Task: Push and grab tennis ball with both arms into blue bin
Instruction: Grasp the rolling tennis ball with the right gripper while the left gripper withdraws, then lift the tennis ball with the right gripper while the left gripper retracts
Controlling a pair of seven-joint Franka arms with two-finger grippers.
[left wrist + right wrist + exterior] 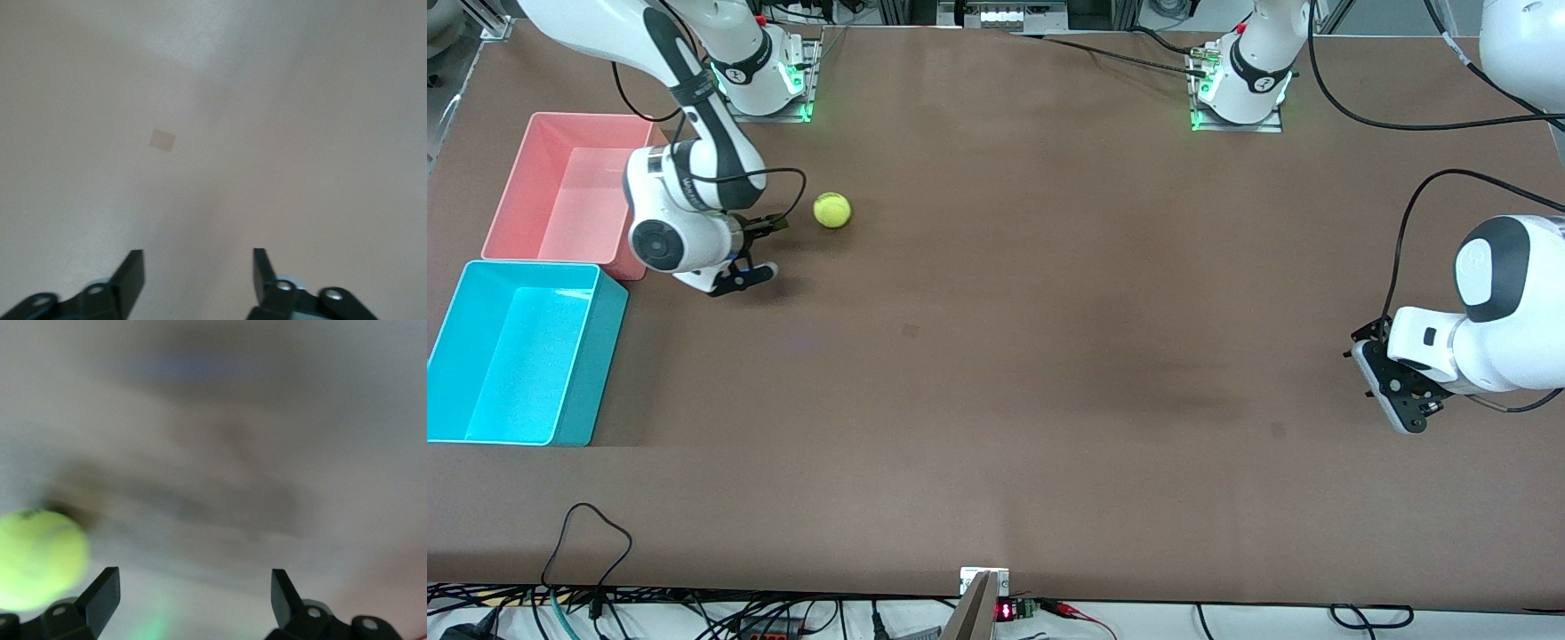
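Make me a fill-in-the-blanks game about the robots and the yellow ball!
1. The tennis ball lies on the brown ____, not in any bin.
2. The blue bin sits nearer the front camera than the ____ bin.
3. The right gripper, next to the ball, has its fingers ____.
4. The left gripper waits at its own end of the table, holding ____.

Missing words: table; pink; open; nothing

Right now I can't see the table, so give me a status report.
Right gripper open, empty, beside tennis ball. Left gripper open, empty, waiting at its end. Ball on table, outside blue bin. Pink bin beside blue.
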